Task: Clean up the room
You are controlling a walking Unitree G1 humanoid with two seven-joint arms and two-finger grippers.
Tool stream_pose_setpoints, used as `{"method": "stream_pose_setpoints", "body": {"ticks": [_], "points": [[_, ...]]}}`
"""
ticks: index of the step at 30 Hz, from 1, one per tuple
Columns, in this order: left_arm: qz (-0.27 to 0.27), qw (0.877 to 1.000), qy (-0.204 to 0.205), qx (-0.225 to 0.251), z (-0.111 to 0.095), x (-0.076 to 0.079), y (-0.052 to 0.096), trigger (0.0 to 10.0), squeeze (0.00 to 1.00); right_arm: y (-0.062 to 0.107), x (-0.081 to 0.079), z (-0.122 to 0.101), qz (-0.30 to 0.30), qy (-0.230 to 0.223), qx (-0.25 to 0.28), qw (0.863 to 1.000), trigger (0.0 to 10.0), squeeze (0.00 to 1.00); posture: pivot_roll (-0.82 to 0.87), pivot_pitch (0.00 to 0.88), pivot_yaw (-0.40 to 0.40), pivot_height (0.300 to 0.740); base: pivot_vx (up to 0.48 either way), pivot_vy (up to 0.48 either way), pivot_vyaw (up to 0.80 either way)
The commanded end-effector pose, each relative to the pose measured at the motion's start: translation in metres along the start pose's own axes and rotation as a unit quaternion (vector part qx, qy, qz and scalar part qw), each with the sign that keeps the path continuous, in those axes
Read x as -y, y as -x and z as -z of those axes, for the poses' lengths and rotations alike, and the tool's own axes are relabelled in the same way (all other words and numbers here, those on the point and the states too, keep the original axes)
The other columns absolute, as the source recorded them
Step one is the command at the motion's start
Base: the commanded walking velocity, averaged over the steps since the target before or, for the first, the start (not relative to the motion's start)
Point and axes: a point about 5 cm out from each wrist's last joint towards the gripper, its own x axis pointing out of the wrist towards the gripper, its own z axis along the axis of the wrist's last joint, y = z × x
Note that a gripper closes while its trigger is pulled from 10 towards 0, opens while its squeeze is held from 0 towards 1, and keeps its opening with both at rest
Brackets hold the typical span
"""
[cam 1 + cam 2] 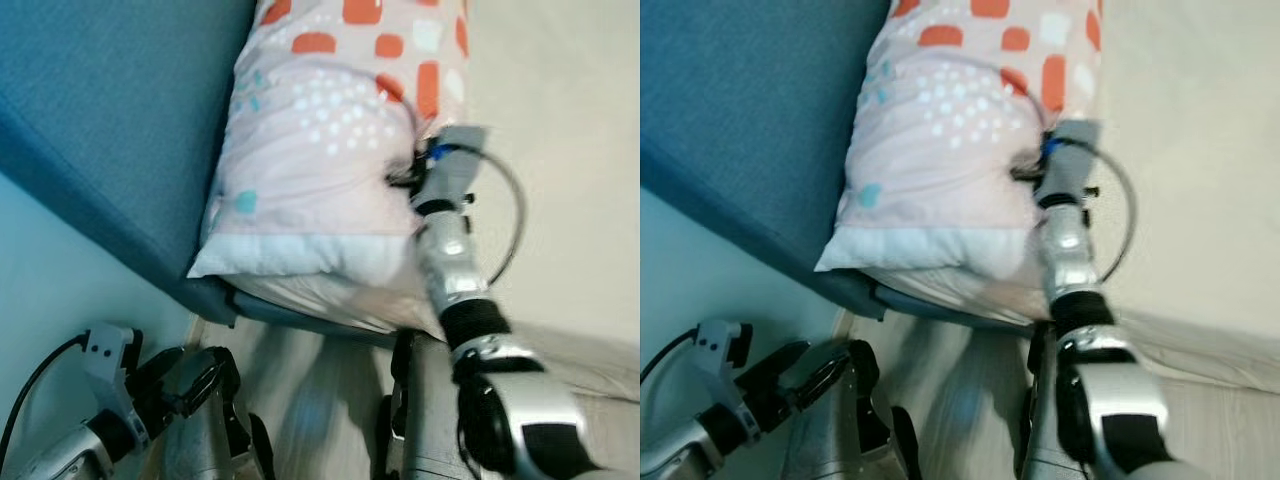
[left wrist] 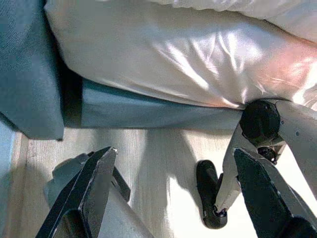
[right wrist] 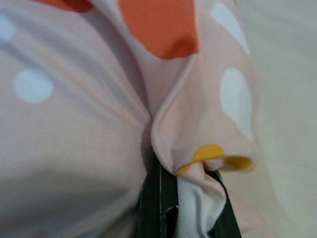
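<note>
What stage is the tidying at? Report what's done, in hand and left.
Done: nothing clearly finished; the patterned pillow lies on the bed against the blue headboard, one end near the edge. In hand: the right gripper is shut on a pinched fold of the pillow's cover. Left: probably settling the pillow in place; the left gripper hangs open above the floor.

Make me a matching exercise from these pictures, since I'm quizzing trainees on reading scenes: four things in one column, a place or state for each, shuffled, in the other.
Things:
1. pillow
2. right gripper
3. left gripper
4. headboard

Places or states:
A. open, low over the wooden floor
B. blue, along the pillow's left side
C. pink with orange and white spots, lying on the bed
D. fingers pinching a fold of fabric

Pairs: 1-C, 2-D, 3-A, 4-B
</note>
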Motion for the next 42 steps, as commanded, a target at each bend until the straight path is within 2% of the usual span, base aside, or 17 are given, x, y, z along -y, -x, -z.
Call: {"method": "stream_pose_setpoints", "body": {"ticks": [1,4,7,13,15,17,19,22,29,31,33,34,36,37,40,41,42], "points": [[-0.010,1.000,0.019,-0.004,0.006,0.001,0.001,10.0,0.00,0.011,-0.016,0.011,-0.003,0.044,-0.014,0.999,0.0,0.00,0.13,0.414,0.050,0.511,0.000,0.000,0.00],[0.001,0.999,0.040,0.036,-0.008,0.007,-0.009,10.0,0.00,0.006,-0.015,-0.015,0.029,0.097,0.053,0.993,0.0,0.00,0.13,0.416,0.044,0.511,0.000,0.000,0.00],[0.010,0.997,0.043,0.058,-0.017,0.011,-0.016,10.0,0.00,0.004,-0.010,-0.029,0.050,0.135,0.088,0.986,0.0,0.00,0.12,0.416,0.037,0.511,0.000,0.000,0.00],[0.017,0.997,0.043,0.068,-0.022,0.015,-0.020,10.0,0.00,0.008,-0.012,-0.043,0.072,0.188,0.132,0.971,0.0,0.00,0.12,0.415,0.036,0.511,0.000,0.000,0.00],[0.017,0.997,0.043,0.068,-0.022,0.015,-0.020,10.0,0.00,0.008,-0.012,-0.043,0.072,0.188,0.132,0.971,0.0,0.00,0.12,0.415,0.036,0.511,0.000,0.000,0.00],[0.018,0.996,0.044,0.071,-0.023,0.016,-0.020,10.0,0.00,0.010,-0.017,-0.047,0.072,0.207,0.146,0.965,0.0,0.00,0.12,0.416,0.039,0.511,0.000,0.000,0.00],[0.017,0.996,0.045,0.078,-0.027,0.016,-0.020,10.0,0.00,0.016,-0.032,-0.055,0.068,0.249,0.177,0.950,0.0,0.00,0.13,0.418,0.040,0.511,0.000,0.000,0.00],[0.015,0.995,0.048,0.085,-0.031,0.016,-0.021,10.0,0.00,0.021,-0.044,-0.060,0.061,0.263,0.194,0.943,0.0,0.00,0.13,0.421,0.038,0.511,0.000,0.000,0.00],[0.015,0.995,0.051,0.090,-0.034,0.018,-0.023,10.0,0.00,0.025,-0.053,-0.066,0.047,0.289,0.214,0.932,0.0,0.00,0.13,0.421,0.037,0.511,0.000,0.000,0.00],[0.015,0.994,0.053,0.090,-0.033,0.019,-0.024,10.0,0.00,0.026,-0.052,-0.056,0.040,0.309,0.198,0.929,0.0,0.00,0.11,0.418,0.037,0.511,0.000,0.000,0.00],[0.016,0.994,0.055,0.088,-0.032,0.019,-0.025,10.0,0.00,0.031,-0.049,-0.006,0.010,0.335,0.101,0.937,0.0,0.00,0.11,0.418,0.035,0.511,0.000,0.000,0.00],[0.016,0.994,0.055,0.088,-0.032,0.019,-0.025,10.0,0.00,0.031,-0.049,-0.006,0.010,0.335,0.101,0.937,0.0,0.00,0.11,0.418,0.035,0.511,0.000,0.000,0.00],[0.017,0.994,0.056,0.087,-0.031,0.020,-0.027,10.0,0.00,0.042,-0.046,0.035,-0.016,0.340,0.012,0.940,0.0,0.00,0.11,0.412,0.033,0.511,0.000,0.000,0.00],[0.017,0.994,0.057,0.088,-0.031,0.020,-0.028,10.0,0.00,0.049,-0.045,0.054,-0.028,0.322,-0.044,0.945,0.0,0.00,0.11,0.412,0.033,0.511,0.000,0.000,0.00],[0.017,0.994,0.057,0.088,-0.031,0.020,-0.028,10.0,0.00,0.057,-0.045,0.069,-0.040,0.313,-0.081,0.945,0.0,0.00,0.10,0.412,0.030,0.511,0.000,0.000,0.00],[0.018,0.994,0.058,0.089,-0.031,0.020,-0.030,10.0,0.00,0.066,-0.044,0.085,-0.049,0.296,-0.125,0.946,4.1,0.00,0.10,0.408,0.028,0.511,0.000,0.000,0.00],[0.018,0.994,0.058,0.089,-0.031,0.020,-0.030,10.0,0.00,0.066,-0.044,0.085,-0.049,0.296,-0.125,0.946,4.1,0.00,0.10,0.408,0.028,0.511,0.000,0.000,0.00]]}}
